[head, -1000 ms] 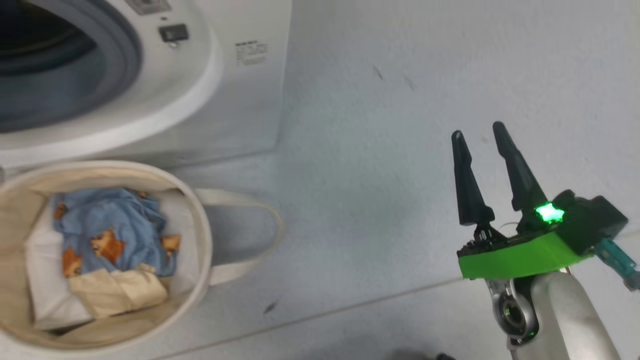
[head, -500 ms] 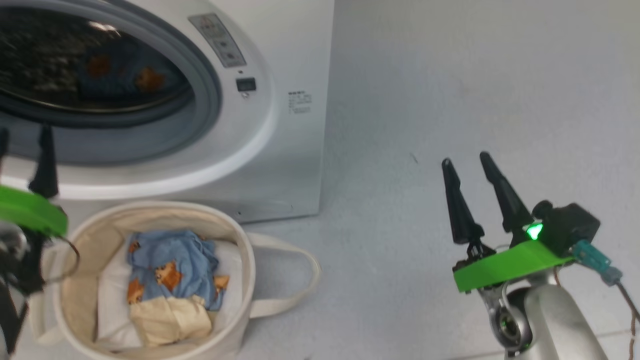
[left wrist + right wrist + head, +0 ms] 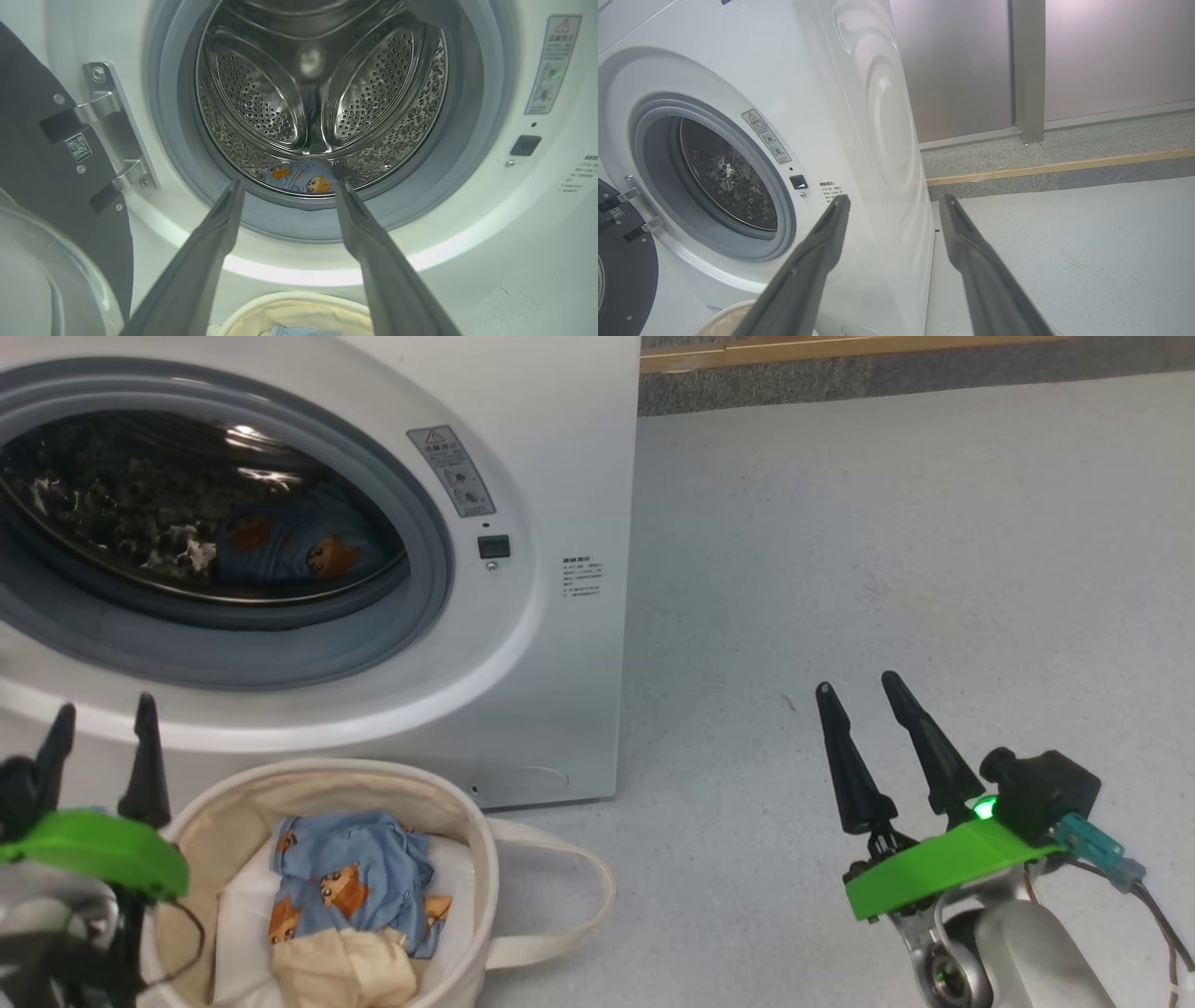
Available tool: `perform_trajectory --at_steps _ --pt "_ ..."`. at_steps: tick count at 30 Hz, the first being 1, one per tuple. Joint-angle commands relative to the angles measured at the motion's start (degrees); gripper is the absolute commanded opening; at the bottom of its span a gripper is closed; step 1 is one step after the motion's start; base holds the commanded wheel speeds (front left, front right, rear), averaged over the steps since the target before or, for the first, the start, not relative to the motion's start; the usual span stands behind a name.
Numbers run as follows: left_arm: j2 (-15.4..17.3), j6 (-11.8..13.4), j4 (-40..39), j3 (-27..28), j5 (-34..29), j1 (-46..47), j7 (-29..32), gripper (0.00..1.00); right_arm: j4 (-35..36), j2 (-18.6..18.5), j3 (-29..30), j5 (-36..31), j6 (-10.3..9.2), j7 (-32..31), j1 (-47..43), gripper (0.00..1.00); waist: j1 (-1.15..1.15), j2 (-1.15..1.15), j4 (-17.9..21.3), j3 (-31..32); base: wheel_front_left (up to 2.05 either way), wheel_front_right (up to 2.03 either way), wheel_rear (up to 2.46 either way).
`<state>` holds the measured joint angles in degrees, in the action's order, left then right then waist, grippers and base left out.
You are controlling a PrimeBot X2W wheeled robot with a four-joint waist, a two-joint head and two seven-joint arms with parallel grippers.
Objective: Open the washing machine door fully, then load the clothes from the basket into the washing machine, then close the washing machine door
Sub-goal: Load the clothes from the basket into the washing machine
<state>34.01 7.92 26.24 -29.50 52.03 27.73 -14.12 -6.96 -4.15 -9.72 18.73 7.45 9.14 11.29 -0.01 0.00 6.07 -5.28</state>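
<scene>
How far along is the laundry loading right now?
Done: the washing machine door stands open and one bear-print garment lies in the drum. In hand: nothing; left pincer and right pincer are both open and empty. Left: the blue bear-print cloth and cream cloth in the basket, then closing the door.

The washing machine (image 3: 560, 476) is white, with a grey gasket (image 3: 425, 616) round a shiny steel drum (image 3: 261, 93) dotted with small holes. The washing machine door (image 3: 28, 177) is black on its inner rim. The basket (image 3: 483, 863) is off-white canvas. The clothes (image 3: 350, 877) in it are light blue printed with orange-brown bears, beside a cream-beige cloth (image 3: 345, 971) and a plain white pad (image 3: 238, 915). A blue bear-print piece (image 3: 299, 549) lies in the drum. The left claw (image 3: 105, 707) and right claw (image 3: 855, 683) have dark fingers on bright green mounts. The floor (image 3: 887, 523) is pale speckled grey.
</scene>
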Motion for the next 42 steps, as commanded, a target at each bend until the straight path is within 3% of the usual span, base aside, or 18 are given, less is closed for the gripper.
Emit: perform_trajectory --at_steps 1,8,22,28,34,42 --pt "3.59 1.4 -2.91 2.97 0.23 0.07 0.03 1.0 1.46 -0.4 -1.27 0.4 0.03 0.23 0.66 1.0 0.01 0.0 0.06 0.29 0.0 0.0 0.0" --pt "4.73 7.09 -13.88 3.71 0.53 -8.45 -0.11 1.0 0.52 -0.84 -1.91 1.4 0.03 0.55 -0.01 1.0 0.01 0.0 0.31 1.98 0.0 0.0 0.0" --pt "5.07 12.45 -25.31 5.15 0.22 -18.87 -0.57 1.0 0.1 -2.14 -2.01 2.96 0.03 0.47 -1.86 1.0 0.01 0.0 -0.34 4.44 0.0 0.0 0.0" --pt "5.44 12.57 -27.36 5.47 0.13 -20.2 -0.62 1.0 0.22 -2.2 -1.9 3.14 0.03 0.58 -1.82 1.0 0.01 0.0 -0.68 4.17 0.0 0.0 0.0" --pt "5.57 10.95 -26.83 5.44 0.66 -19.48 -0.62 1.0 -0.02 -2.07 -1.84 3.18 0.03 0.79 -1.57 1.0 0.01 0.0 -1.05 4.16 0.0 0.0 0.0" --pt "4.15 12.15 -25.9 8.04 1.09 -19.0 -0.75 1.0 -0.51 -1.97 -1.93 3.42 0.03 1.22 -1.54 1.0 0.01 0.0 -1.47 4.45 0.0 0.0 0.0"
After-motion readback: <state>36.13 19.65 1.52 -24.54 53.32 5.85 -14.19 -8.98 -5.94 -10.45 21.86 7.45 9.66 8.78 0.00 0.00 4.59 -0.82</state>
